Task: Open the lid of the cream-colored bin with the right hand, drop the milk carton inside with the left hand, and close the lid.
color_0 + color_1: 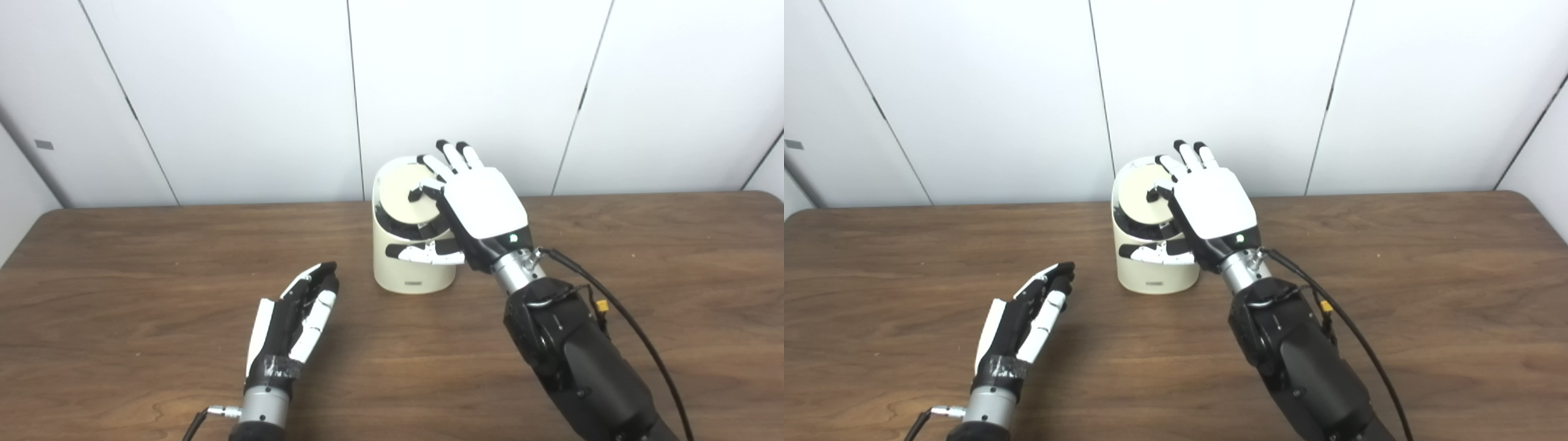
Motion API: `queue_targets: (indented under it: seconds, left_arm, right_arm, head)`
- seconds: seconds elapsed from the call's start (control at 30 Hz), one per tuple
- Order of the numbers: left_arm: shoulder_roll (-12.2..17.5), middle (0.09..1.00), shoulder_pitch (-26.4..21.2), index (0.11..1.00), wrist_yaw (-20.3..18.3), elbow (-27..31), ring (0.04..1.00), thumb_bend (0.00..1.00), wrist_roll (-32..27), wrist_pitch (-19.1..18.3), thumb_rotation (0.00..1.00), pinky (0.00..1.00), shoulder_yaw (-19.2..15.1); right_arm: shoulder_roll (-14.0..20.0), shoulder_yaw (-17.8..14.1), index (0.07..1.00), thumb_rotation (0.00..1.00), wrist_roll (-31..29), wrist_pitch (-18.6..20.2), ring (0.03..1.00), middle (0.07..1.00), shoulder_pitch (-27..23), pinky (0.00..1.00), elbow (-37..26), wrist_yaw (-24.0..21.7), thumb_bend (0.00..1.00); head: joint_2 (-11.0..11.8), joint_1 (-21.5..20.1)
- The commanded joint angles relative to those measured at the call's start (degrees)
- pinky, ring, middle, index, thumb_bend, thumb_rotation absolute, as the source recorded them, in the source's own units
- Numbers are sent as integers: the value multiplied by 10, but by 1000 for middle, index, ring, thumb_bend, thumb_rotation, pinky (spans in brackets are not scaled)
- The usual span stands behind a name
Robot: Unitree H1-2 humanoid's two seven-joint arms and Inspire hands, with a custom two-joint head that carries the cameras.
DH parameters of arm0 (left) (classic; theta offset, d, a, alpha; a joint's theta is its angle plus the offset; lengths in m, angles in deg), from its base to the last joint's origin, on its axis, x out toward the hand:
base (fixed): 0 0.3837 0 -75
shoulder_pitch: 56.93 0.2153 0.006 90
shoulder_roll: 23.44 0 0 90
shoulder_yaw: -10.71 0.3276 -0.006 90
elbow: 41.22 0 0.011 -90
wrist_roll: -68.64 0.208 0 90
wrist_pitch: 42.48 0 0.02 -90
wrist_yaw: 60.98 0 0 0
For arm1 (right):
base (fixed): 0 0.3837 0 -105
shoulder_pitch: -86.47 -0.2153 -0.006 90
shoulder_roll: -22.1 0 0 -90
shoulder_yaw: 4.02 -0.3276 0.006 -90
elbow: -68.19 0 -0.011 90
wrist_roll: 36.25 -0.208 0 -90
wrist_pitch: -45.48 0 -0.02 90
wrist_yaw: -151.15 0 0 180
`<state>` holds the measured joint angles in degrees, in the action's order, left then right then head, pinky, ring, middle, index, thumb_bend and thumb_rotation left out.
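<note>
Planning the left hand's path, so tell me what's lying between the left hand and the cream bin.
Nothing: only bare wooden table separates the left hand from the cream bin, clearest in the left eye view.

Stood near the far edge of the wooden table (1396, 275), about midway along it: the cream-colored bin (1151, 269), its round lid (1142, 196) tilted. Lay over the bin's top and right side: the right hand (1206, 208), fingers spread, thumb across the front wall. Hovered nearer the front edge, left of the bin and apart from it: the left hand (1026, 318), fingers straight, holding nothing.
</note>
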<state>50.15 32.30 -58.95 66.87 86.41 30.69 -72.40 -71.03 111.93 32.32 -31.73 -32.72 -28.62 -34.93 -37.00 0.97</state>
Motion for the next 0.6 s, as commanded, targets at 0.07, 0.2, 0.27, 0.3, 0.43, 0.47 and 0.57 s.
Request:
queue_targets:
  seconds: [0.07, 0.2, 0.27, 0.3, 0.43, 0.47, 0.57]
  left_arm:
    - [-2, 831, -10, 860, 5, 16, 813, 574, 6, 14, 875, 776, 2]
    - [-5, 827, -9, 859, 6, 19, 810, 579, 8, 14, 886, 783, 3]
    - [-5, 827, -8, 860, 6, 21, 811, 581, 10, 12, 893, 785, 4]
    - [-5, 829, -8, 861, 5, 22, 811, 583, 11, 12, 898, 783, 4]
    - [-6, 834, -7, 865, 5, 23, 814, 581, 12, 12, 910, 784, 6]
    - [-6, 835, -7, 866, 5, 24, 816, 581, 11, 12, 912, 786, 6]
    - [-7, 839, -7, 870, 6, 24, 820, 571, 11, 13, 913, 794, 6]
  right_arm:
    - [-1, 10, 647, 891, 34, 1, 999, 932, -4, 1000, -12, -43, 592]
    - [-3, 12, 614, 941, 66, 8, 1000, 944, -2, 1000, -14, -83, 613]
    - [-4, 12, 598, 979, 80, 11, 1000, 947, -3, 1000, -12, -111, 628]
    - [-5, 11, 592, 990, 82, 12, 1000, 945, -3, 1000, -11, -121, 631]
    - [-6, 8, 611, 992, 87, 9, 1000, 947, 2, 1000, -4, -141, 628]
    - [-6, 7, 618, 990, 87, 9, 1000, 949, 3, 1000, -2, -141, 628]
    - [-7, 1, 640, 998, 78, 6, 1000, 965, 8, 1000, 0, -123, 629]
  head:
    - [-4, 0]
    - [-7, 1]
    - [-9, 1]
    - [-9, 1]
    - [-10, 3]
    - [-10, 3]
    - [-11, 4]
